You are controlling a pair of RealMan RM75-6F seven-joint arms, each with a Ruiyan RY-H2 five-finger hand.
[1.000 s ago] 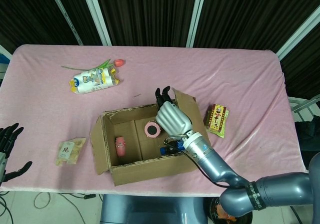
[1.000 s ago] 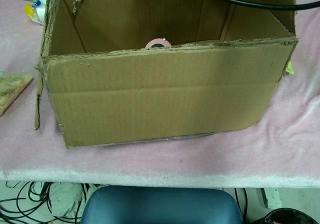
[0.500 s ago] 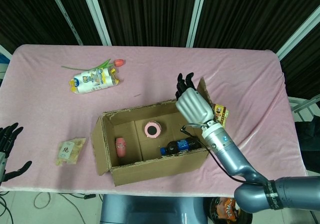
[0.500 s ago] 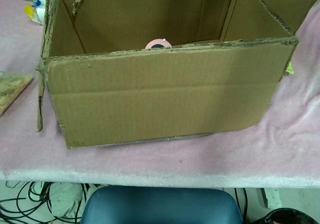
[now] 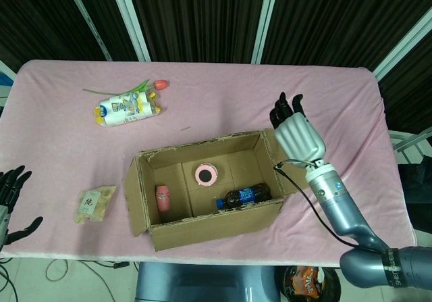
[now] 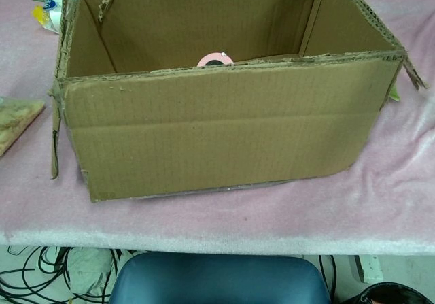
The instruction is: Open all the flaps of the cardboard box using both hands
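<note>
Cardboard box (image 5: 202, 187) holds a cola bottle (image 5: 244, 196), pink roll (image 5: 206, 174) and pink can (image 5: 163, 196); right hand (image 5: 295, 134) spread.

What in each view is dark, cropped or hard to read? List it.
Head view: even light, sharp; the box interior sits in mild shadow, the left hand is cut by the frame edge, the right hand is clear. Chest view: the box wall fills the middle of the frame and its top is cropped; neither hand shows.

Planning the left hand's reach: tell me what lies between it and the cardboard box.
Head view: a snack packet lies on the pink cloth between the left hand and the cardboard box.
</note>
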